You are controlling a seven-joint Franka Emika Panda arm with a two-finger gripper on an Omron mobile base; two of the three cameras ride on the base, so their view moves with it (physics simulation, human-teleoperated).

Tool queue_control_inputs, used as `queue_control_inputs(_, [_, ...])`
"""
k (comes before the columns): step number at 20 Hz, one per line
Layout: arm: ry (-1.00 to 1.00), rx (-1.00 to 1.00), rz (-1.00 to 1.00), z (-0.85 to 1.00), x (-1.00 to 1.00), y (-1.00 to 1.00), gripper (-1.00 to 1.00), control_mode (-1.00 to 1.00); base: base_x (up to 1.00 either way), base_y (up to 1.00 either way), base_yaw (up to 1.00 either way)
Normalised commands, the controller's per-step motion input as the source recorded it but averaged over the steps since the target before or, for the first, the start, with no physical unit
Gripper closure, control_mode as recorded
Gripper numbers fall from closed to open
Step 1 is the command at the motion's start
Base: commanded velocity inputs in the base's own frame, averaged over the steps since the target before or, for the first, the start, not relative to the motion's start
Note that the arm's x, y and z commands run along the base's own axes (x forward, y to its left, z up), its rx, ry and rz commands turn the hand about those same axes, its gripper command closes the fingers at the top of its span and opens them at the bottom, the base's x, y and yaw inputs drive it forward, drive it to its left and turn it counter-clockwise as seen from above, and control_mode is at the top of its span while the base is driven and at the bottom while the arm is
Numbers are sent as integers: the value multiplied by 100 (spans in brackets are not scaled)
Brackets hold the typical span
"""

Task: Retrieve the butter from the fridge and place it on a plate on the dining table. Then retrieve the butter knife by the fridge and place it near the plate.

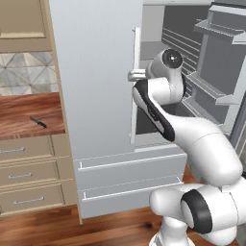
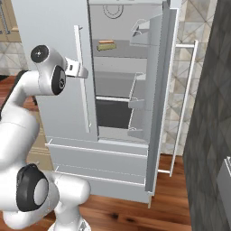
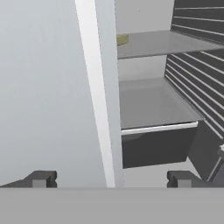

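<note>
Butter-fetch step: fridge (image 2: pixel 49 49) right door open, gripper (image 3: pixel 111 179) jaws apart at mid-frame, empty; next, close on the closed left door's handle.

Two base views flanking the arm, both facing the fridge (image 1: pixel 96 96); hand view close at its door edge.

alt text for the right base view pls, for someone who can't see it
The fridge stands with its right door swung open, showing the butter on an upper shelf. The white arm's open gripper sits at the closed left door's long white handle, with two drawers below.
</note>
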Motion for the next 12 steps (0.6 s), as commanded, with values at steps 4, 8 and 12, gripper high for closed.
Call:
queue_control_inputs(4, [0,0,0,0,57,14,-100,-100,0,0,0])
queue_control_inputs(8, [0,0,0,0,42,7,-100,-100,0,0,0])
queue_control_inputs(12, [0,0,0,0,30,0,-100,-100,0,0,0])
